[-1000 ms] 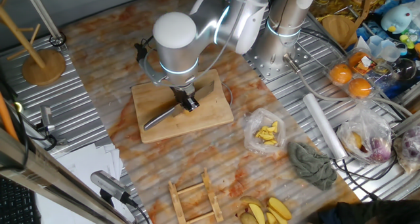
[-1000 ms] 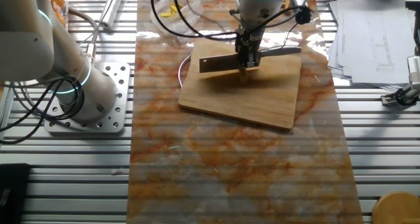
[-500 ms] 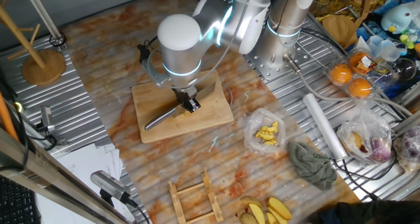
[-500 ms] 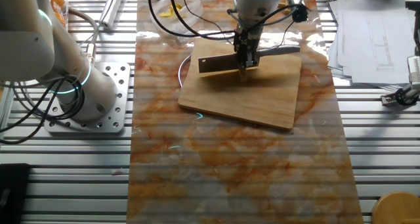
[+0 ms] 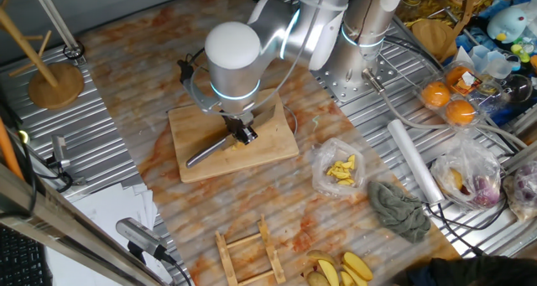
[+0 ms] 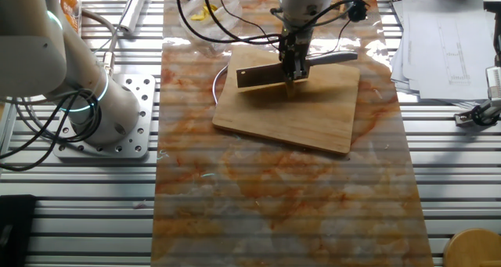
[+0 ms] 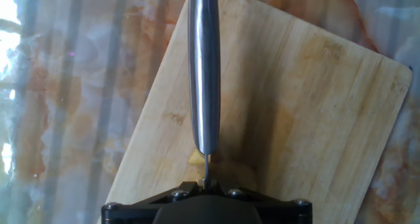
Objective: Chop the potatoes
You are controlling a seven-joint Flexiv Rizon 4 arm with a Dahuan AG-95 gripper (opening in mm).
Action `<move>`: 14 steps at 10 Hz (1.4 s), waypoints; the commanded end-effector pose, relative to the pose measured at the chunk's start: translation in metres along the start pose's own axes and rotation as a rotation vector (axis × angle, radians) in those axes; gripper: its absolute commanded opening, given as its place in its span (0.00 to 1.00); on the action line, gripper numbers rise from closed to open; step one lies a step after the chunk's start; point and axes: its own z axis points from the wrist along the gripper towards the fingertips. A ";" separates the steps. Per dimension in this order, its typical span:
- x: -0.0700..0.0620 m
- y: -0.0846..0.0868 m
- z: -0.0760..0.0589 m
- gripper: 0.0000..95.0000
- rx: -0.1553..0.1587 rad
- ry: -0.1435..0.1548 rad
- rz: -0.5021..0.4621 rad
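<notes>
1. Over the rectangular pale wooden cutting board [image 5: 233, 143] I hold my black two-finger gripper [image 6: 293, 67], clamped on a steel knife [image 6: 270, 73] where blade meets handle.
2. From the hand view, the rounded metal handle [image 7: 204, 66] points to 12 o'clock, away from me.
3. Under the blade edge, a small pale-yellow potato piece [image 7: 195, 158] lies on the board, mostly hidden.
4. At 4 o'clock of the board sits a clear plastic bag of brighter yellow pieces [image 5: 341, 169].
</notes>
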 end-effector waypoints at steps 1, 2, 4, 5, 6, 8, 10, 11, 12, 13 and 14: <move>-0.001 0.004 -0.002 0.00 -0.008 0.007 0.001; 0.000 0.004 -0.006 0.00 -0.008 0.013 -0.002; 0.001 0.005 -0.008 0.00 -0.018 0.011 -0.003; 0.002 0.005 -0.009 0.00 -0.024 0.007 -0.004; 0.003 0.005 -0.009 0.00 -0.024 0.007 -0.004; 0.002 0.004 -0.005 0.00 -0.019 0.007 -0.008; -0.002 -0.002 0.013 0.00 -0.009 -0.008 -0.010; -0.004 -0.004 0.017 0.00 -0.012 -0.011 -0.007; -0.004 -0.003 0.017 0.00 -0.019 0.009 -0.001; -0.002 -0.002 0.013 0.00 -0.072 0.013 0.015; 0.000 0.001 0.006 0.00 -0.081 0.017 0.015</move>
